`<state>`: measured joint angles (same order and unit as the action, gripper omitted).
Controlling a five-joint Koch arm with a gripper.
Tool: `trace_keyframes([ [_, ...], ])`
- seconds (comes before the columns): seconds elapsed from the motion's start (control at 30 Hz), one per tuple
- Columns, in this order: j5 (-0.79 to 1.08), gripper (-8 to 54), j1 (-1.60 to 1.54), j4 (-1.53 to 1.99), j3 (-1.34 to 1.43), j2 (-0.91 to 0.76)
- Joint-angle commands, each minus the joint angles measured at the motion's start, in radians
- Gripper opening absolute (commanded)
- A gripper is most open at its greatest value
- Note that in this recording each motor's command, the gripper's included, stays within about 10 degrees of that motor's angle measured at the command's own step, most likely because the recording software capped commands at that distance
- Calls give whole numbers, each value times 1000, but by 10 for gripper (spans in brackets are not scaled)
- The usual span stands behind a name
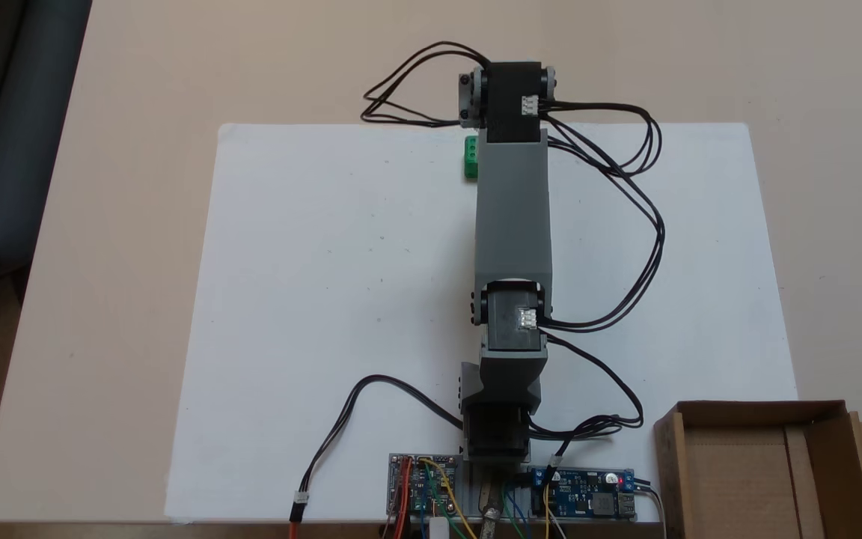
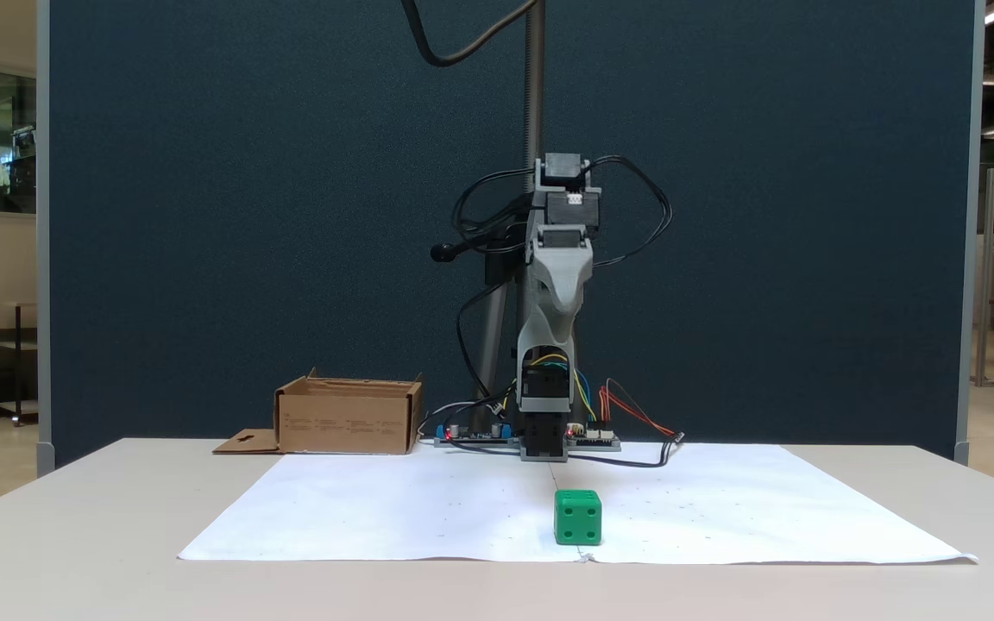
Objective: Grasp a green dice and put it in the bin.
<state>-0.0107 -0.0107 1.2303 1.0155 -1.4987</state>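
Starting with the biggest thing, the table (image 2: 74,535) carries a white paper sheet (image 1: 341,299), and the arm (image 1: 512,217) rises from its base at one edge of that sheet. The bin (image 1: 756,468) stands beside the base, just off the paper's corner; its brown cardboard flaps are upright, the hang-hole tab juts from one side, and what shows of its floor is bare. The green dice (image 2: 577,517) sits on the paper near the far edge from the base, well apart from the bin, half hidden by the arm from above. It looks a light, rigid plastic cube, probably smooth, so two opposite flat faces seem the best hold. The gripper (image 2: 553,302) hangs high above the table; whether its jaws are parted I cannot tell.
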Motion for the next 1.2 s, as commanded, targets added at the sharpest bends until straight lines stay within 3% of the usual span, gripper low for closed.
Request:
trace_keyframes([
  [0.0,3,422,-32,164,-44,-29],
  [0.53,-71,422,-80,388,-278,189],
  [0.83,-210,421,-97,388,-391,219],
  [1.17,-216,422,-152,388,-402,284],
])
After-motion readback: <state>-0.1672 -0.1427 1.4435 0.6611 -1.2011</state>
